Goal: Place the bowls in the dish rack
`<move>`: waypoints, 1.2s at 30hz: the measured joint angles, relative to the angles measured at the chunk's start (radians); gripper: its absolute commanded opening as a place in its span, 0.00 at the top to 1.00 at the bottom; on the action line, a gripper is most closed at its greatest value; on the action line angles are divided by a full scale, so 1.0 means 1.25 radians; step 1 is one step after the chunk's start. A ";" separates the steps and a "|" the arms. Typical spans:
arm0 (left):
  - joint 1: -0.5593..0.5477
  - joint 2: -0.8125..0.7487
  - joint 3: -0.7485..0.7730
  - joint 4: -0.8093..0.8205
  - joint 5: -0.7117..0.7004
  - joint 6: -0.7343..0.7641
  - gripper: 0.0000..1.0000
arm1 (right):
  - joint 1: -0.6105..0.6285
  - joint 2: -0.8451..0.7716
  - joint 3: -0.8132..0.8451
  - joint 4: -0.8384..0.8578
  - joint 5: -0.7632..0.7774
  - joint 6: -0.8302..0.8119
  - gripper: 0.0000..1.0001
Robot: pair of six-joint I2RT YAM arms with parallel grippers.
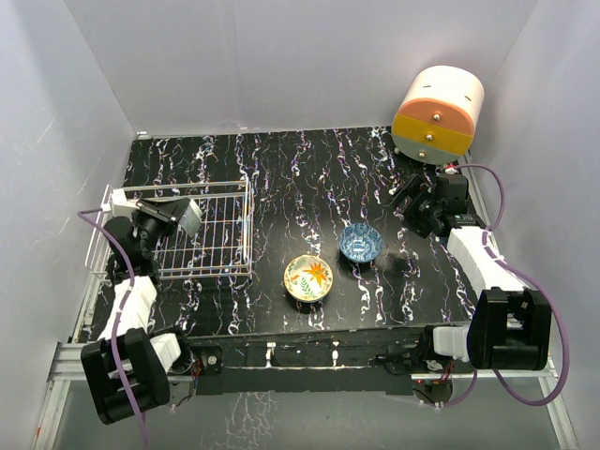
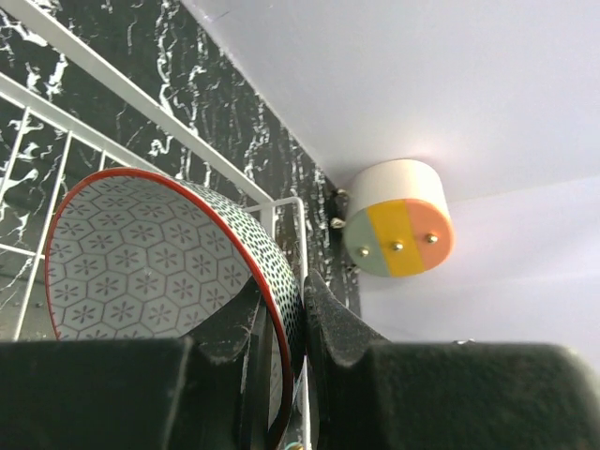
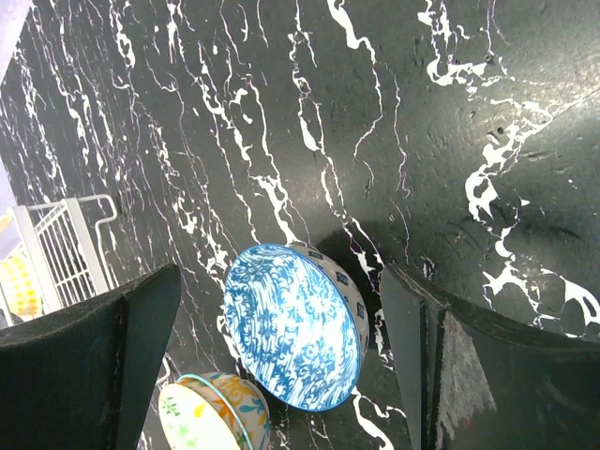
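A grey-white bowl (image 2: 141,267) with a hexagon pattern inside, a dotted outside and a red rim is tilted on its side over the white wire dish rack (image 1: 211,246). My left gripper (image 2: 295,292) is shut on that bowl's wall, one finger inside and one outside. In the top view the left gripper (image 1: 173,217) hangs over the rack's left half. A blue-white bowl (image 1: 360,243) and a cream bowl with orange-green flowers (image 1: 308,277) stand on the table to the right of the rack. My right gripper (image 1: 411,201) is open, up and to the right of the blue-white bowl (image 3: 291,323), not touching it.
An orange-and-cream round drawer unit (image 1: 437,112) stands at the back right corner. The black marbled table (image 1: 309,178) is walled in by white panels. In the right wrist view a yellow patterned thing (image 3: 19,286) shows behind the rack's wires (image 3: 66,246).
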 measured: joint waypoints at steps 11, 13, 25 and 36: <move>0.091 0.069 -0.132 0.284 0.060 -0.171 1.00 | 0.000 0.001 -0.005 0.004 -0.010 0.002 0.10; 0.093 0.094 -0.143 0.314 0.061 -0.188 1.00 | 0.000 0.001 -0.005 0.005 -0.010 0.002 0.10; 0.093 0.162 -0.150 0.407 0.060 -0.226 1.00 | 0.000 0.001 -0.025 0.020 -0.010 0.002 0.10; 0.093 0.226 -0.153 0.408 0.065 -0.209 1.00 | 0.000 0.001 -0.031 0.021 -0.009 0.002 0.10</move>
